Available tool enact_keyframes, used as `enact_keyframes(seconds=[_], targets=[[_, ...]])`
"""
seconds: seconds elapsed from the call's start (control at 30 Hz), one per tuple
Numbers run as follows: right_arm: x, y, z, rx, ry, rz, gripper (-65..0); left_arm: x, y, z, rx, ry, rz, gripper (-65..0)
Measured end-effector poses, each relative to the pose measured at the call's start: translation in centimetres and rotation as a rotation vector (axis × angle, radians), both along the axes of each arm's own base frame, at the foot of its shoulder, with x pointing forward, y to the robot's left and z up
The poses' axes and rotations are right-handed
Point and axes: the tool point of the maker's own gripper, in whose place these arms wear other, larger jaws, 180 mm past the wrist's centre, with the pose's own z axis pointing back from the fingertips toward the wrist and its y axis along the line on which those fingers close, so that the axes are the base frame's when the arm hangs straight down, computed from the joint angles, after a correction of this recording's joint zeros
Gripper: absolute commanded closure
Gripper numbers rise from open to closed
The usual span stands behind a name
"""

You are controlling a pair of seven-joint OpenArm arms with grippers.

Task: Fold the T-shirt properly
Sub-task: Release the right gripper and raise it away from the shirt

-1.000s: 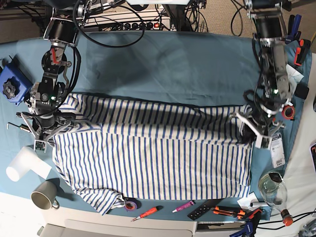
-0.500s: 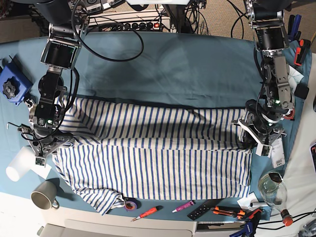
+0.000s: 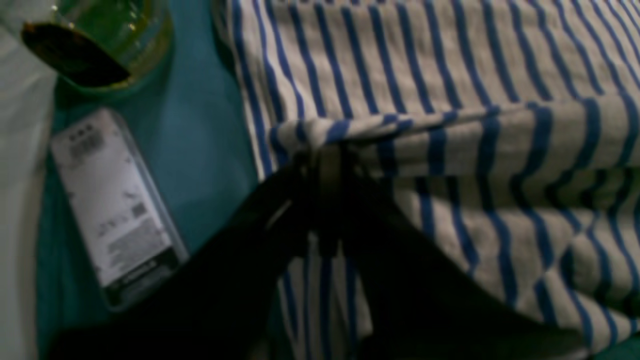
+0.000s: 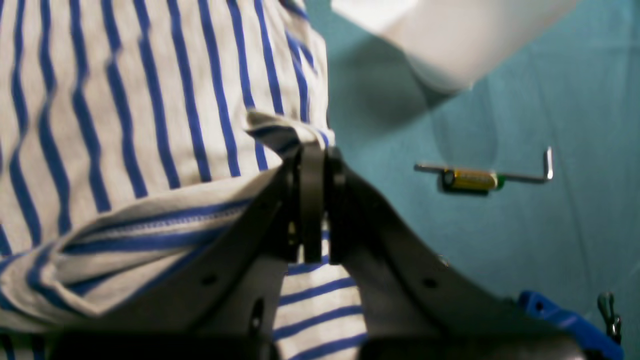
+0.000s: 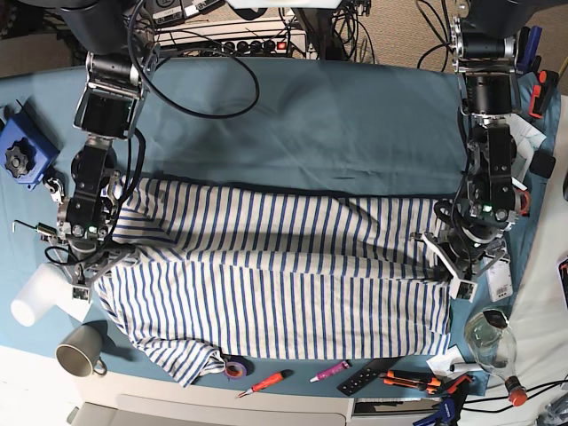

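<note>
The white T-shirt (image 5: 275,284) with thin blue stripes lies spread sideways across the teal table cover, its far half doubled toward the near edge. On the base view's right, my left gripper (image 5: 449,273) is shut on a pinched fold of the T-shirt (image 3: 450,65); in the left wrist view the left gripper (image 3: 326,152) holds bunched striped cloth. My right gripper (image 5: 85,277) grips the opposite end. The right wrist view shows the right gripper (image 4: 312,150) shut on a hemmed corner of the T-shirt (image 4: 150,115). Collar and label are hidden.
A white cup (image 5: 35,297) and a grey mug (image 5: 78,352) stand near the right gripper, with a hex key and battery (image 4: 482,177) beside them. A blue block (image 5: 22,151) sits far left. Tape (image 5: 235,366), a screwdriver (image 5: 266,382) and a remote (image 5: 368,377) line the near edge. A glass bottle (image 5: 491,335) and a packet (image 3: 117,205) lie by the left gripper.
Both grippers have moved toward the near edge, dragging the gripped layer with them. The fold line now lies lower over the T-shirt's near half.
</note>
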Motion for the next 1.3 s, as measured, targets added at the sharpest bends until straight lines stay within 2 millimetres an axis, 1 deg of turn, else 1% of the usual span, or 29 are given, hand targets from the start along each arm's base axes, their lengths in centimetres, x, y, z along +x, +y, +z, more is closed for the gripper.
enact_keyframes(seconds=[0.17,0.2,0.27,0.3,0.33,0.37,0.4,0.43,0.53,0.6,0.63,0.7,0.77,0.8,0.83,0.87,0.9,1.0,1.07,1.17,1.23,1.3], targets=[[0.3,0.1,0.3,-0.001,-0.007,0.005,0.0,-0.2,0.0,-0.2,0.004,0.006,-0.001,0.0],[0.3,0.3,0.2,-0.006,0.003,0.026,0.0,-0.2,-0.2,-0.2,0.007,0.007,-0.015,-1.5],[0.4,0.4,0.2,-0.009,0.010,0.042,-0.1,-0.3,-0.9,-0.2,0.009,0.010,-0.070,-16.3],[0.4,0.5,0.2,-0.009,0.012,0.049,-4.8,-0.4,-1.2,-0.3,0.013,0.013,-0.093,-23.2],[0.4,0.5,0.1,-0.009,0.013,0.049,-9.3,-0.5,-1.4,-0.3,0.014,0.014,-0.106,-28.5],[0.4,0.5,0.1,-0.010,0.014,0.052,-13.6,-0.5,-1.4,-0.3,0.014,0.014,-0.108,-32.0],[0.4,0.5,0.1,-0.013,0.015,0.052,-17.0,-0.5,-1.4,-0.3,0.014,0.014,-0.108,-33.6],[0.4,0.4,0.2,-0.015,0.015,0.051,-18.9,-0.5,-1.4,-0.3,0.014,0.013,-0.108,-33.9],[0.5,0.3,0.5,-0.008,0.027,0.039,-19.2,-0.5,-1.3,-0.3,0.014,0.014,-0.101,-33.9],[0.2,0.3,1.2,0.017,0.059,0.008,-19.1,-0.8,-0.8,-0.8,0.021,0.058,-0.073,-33.9],[0.2,0.4,1.9,0.030,0.059,-0.002,-19.1,-1.2,-0.3,-1.4,0.038,0.114,-0.047,-33.9],[0.4,0.8,4.1,0.038,0.019,-0.002,-19.1,-1.7,0.4,-1.7,0.053,0.176,-0.010,-33.9],[0.3,1.4,6.6,0.041,-0.024,0.007,-19.1,-1.9,0.1,-0.9,0.030,0.187,-0.017,-33.9],[0.3,1.6,7.6,0.040,-0.045,0.009,-19.1,-1.9,-0.1,-0.4,0.014,0.192,-0.025,-33.9],[0.3,1.7,8.2,0.034,-0.059,0.009,-19.1,-2.1,-0.2,0.0,0.010,0.205,-0.029,-33.9],[0.3,1.7,8.3,0.033,-0.060,0.009,-19.1,-2.4,-0.2,0.0,0.007,0.232,-0.032,-33.9],[0.1,1.7,7.8,0.037,-0.046,0.007,-19.1,-2.8,-0.1,-0.3,0.007,0.264,-0.032,-33.9],[-1.3,1.6,5.4,0.044,0.022,0.000,-19.1,-3.9,1.0,-1.4,0.031,0.323,-0.010,-33.9],[-1.8,1.6,4.6,0.045,0.047,-0.001,-19.1,-4.1,1.7,-1.6,0.032,0.334,0.022,-33.9],[-2.3,1.4,4.2,0.057,0.058,-0.011,-19.1,-4.0,1.7,-1.7,0.020,0.336,0.034,-33.9],[-3.1,0.8,3.4,0.070,0.078,-0.036,-19.1,-4.3,1.7,-2.4,0.013,0.357,0.037,-33.9],[-4.2,0.1,2.7,0.120,0.105,-0.076,-19.1,-4.9,1.8,-3.3,0.012,0.392,0.041,-33.9]])
